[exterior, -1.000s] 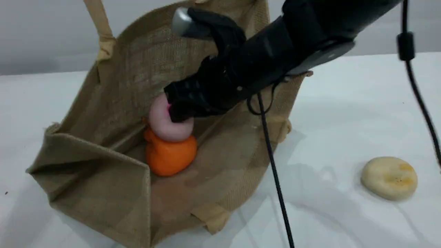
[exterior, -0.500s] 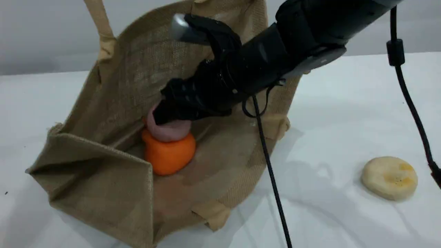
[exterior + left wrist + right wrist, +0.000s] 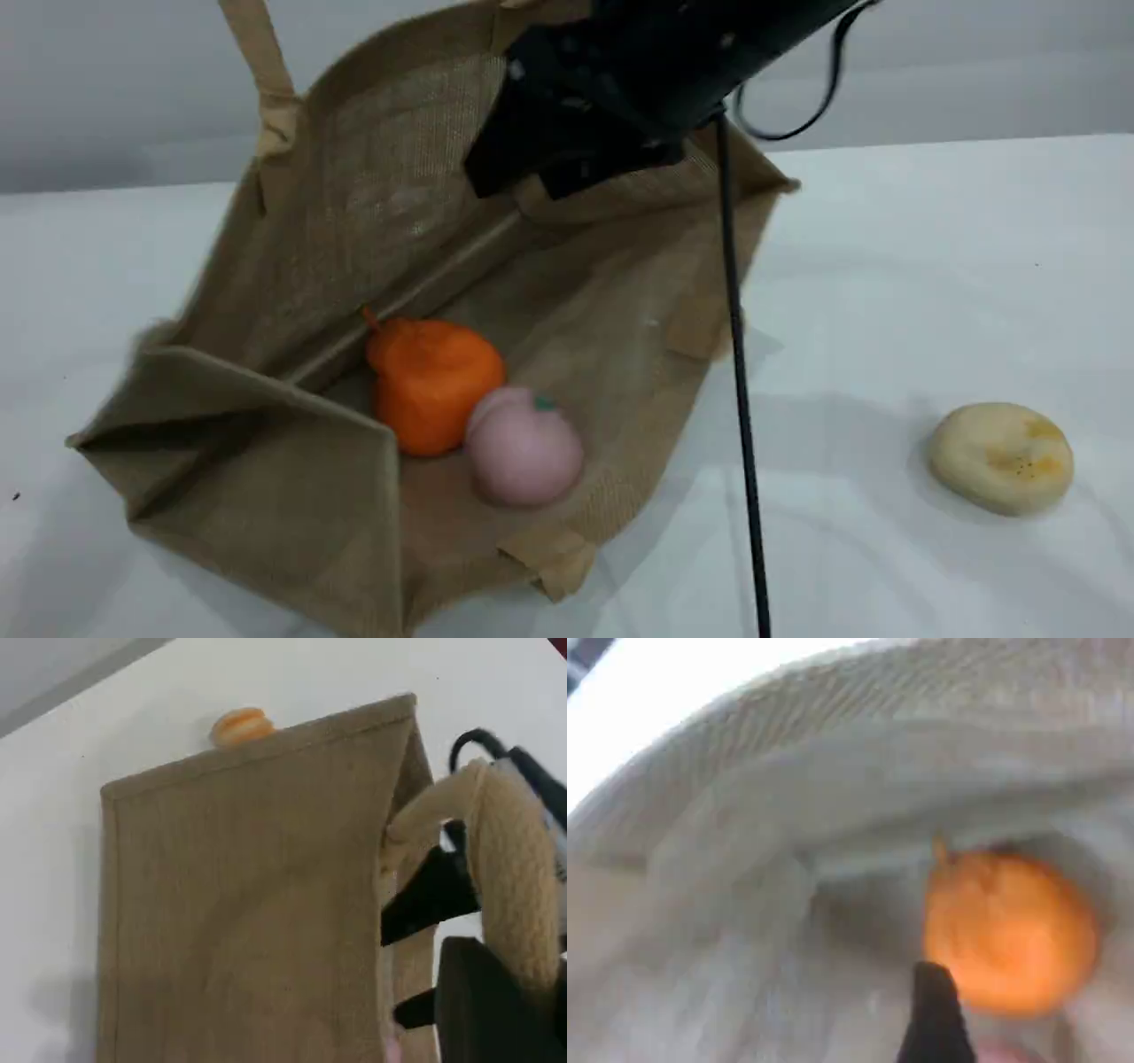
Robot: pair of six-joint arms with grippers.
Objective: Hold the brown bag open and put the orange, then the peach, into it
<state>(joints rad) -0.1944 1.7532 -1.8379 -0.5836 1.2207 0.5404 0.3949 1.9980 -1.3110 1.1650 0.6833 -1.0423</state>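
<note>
The brown bag (image 3: 266, 461) lies on its side on the white table, mouth facing the camera. Inside on its lower wall sits the orange (image 3: 434, 381), with the pink peach (image 3: 524, 452) touching its right side. My right gripper (image 3: 523, 182) hovers open in the bag's mouth, well clear of both fruits; its wrist view looks down at the orange (image 3: 1010, 935) past one dark fingertip (image 3: 935, 1019). My left gripper (image 3: 478, 992) is shut on the bag's beige handle (image 3: 509, 868), which rises past the top edge in the scene view (image 3: 257, 62).
A flat pale-yellow bun (image 3: 1001, 456) lies on the table at the right. A black cable (image 3: 740, 354) hangs from the right arm across the bag's right edge. An orange-striped bread loaf (image 3: 241, 726) shows behind the bag in the left wrist view.
The right gripper opened and let go of the peach, which rolled off the orange to its right side. The right arm then rose up in the bag's mouth.
</note>
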